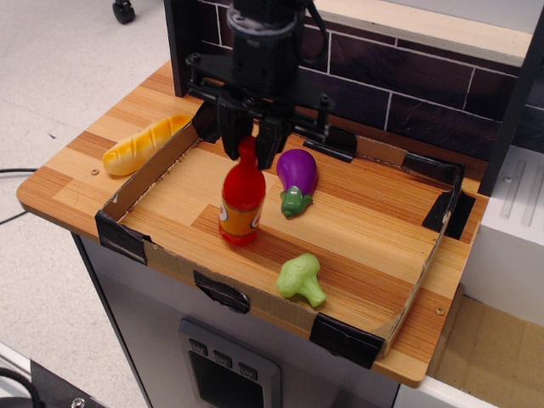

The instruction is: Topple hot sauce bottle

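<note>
The hot sauce bottle (pixel 241 204) is glossy red with an orange label. It stands in the left half of the cardboard-walled tray (pixel 143 177), its top leaning slightly right of its base. My black gripper (pixel 249 144) comes down from above. Its fingers (pixel 230 134) are closed on either side of the bottle's cap and neck, which are partly hidden between them.
A purple toy eggplant (pixel 297 177) lies just right of the bottle. A green broccoli (pixel 301 278) sits near the tray's front wall. A bread loaf (pixel 144 144) lies outside the tray's left wall. A dark brick wall (pixel 408 102) and a black post stand behind.
</note>
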Available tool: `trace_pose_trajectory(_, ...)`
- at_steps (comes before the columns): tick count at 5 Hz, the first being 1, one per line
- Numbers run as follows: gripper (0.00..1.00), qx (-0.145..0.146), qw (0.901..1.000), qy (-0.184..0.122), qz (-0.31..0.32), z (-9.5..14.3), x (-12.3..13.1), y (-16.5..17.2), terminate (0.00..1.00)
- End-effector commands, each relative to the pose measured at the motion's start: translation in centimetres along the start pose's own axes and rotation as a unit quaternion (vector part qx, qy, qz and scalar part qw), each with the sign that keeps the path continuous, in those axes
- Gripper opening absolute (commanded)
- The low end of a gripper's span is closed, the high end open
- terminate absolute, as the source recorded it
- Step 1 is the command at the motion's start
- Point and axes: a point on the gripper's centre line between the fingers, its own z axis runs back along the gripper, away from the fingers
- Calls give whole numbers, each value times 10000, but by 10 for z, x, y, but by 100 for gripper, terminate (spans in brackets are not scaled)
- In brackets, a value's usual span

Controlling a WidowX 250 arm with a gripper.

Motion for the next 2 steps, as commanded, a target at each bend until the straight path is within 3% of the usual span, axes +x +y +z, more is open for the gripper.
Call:
trace_pose_trajectory(1,0,-429,9885,674,1283,11,12,26,0)
trace_pose_trajectory(2,0,-618,9765,1337,1572,3,14,27,0)
